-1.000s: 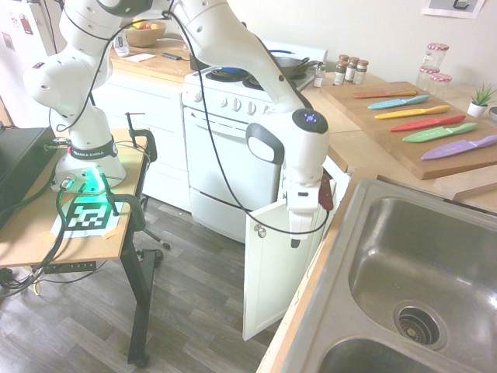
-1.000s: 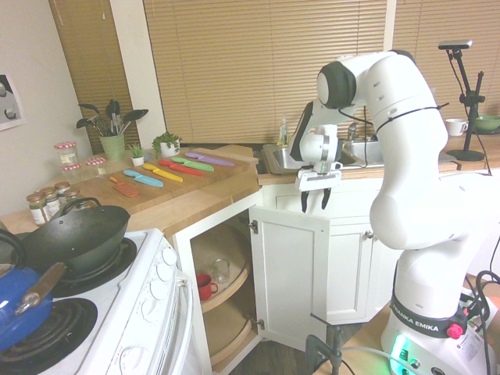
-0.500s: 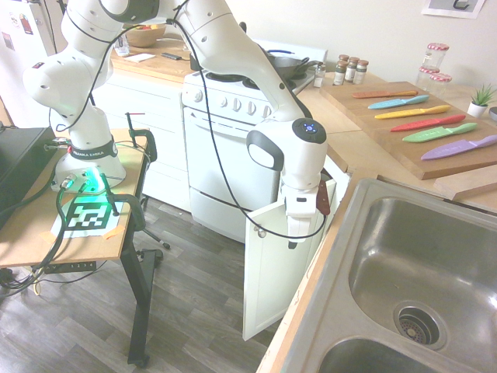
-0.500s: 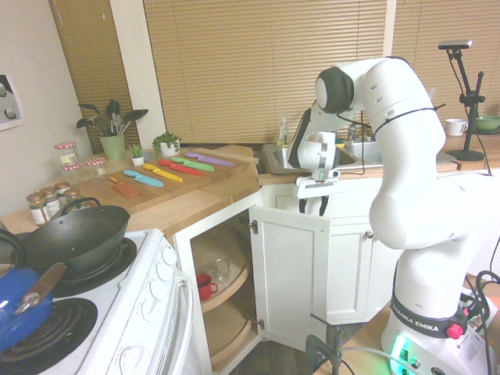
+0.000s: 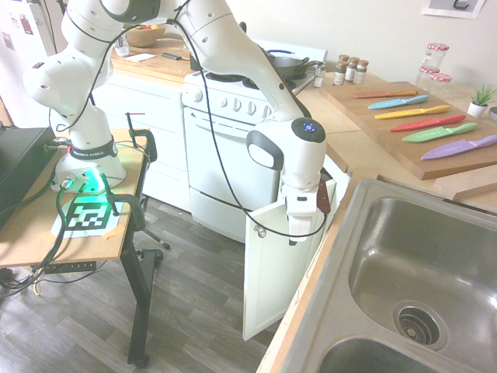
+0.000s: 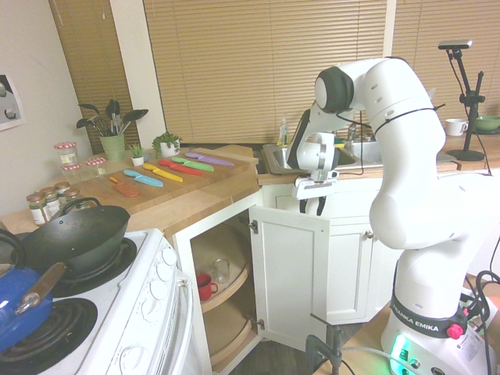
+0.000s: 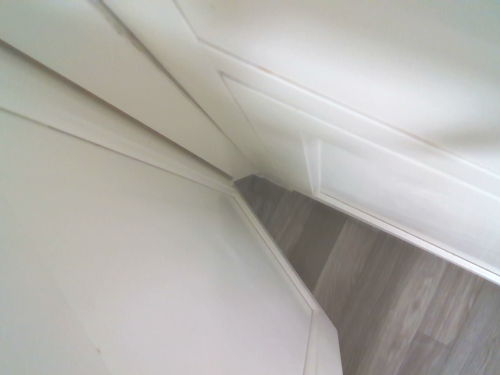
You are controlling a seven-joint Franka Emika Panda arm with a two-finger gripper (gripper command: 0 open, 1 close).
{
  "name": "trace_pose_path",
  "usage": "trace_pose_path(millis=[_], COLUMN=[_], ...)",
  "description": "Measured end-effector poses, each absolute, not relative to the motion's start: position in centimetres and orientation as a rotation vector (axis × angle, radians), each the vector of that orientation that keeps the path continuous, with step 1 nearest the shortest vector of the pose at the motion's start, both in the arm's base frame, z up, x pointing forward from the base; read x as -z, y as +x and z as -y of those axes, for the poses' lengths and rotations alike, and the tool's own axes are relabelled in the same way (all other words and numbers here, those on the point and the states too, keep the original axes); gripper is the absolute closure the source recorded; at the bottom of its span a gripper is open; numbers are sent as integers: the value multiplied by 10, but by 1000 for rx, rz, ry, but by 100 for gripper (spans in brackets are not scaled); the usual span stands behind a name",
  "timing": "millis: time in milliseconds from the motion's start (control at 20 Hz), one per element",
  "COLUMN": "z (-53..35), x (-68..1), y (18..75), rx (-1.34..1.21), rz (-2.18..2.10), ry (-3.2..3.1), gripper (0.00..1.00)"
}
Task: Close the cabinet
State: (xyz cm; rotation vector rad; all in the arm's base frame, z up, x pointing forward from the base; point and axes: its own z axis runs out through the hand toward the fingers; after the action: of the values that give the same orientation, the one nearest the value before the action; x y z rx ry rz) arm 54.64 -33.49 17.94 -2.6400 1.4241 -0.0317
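Cabinet [image 6: 211, 269] door [image 6: 291, 273] open — gripper [image 6: 313, 206] near its top, grey wood floor [image 5: 198, 311] below.

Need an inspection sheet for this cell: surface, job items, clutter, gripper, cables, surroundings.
Surface: wood counter beside steel sink
Job items: cabinet door wide open; red mug and clear glass inside
Clutter: colored knives on cutting board; wok on stove
Gripper: fingers apart, at door's top edge; contact unclear
Cables: nothing seen snagged
Surroundings: blinds down behind counter
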Motion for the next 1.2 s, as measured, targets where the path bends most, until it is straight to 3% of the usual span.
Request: trace_pose_path(millis=[1200], z=[307], x=[-175], y=[531], rx=[114], rz=[-1274], ry=[-2853], gripper=[100])
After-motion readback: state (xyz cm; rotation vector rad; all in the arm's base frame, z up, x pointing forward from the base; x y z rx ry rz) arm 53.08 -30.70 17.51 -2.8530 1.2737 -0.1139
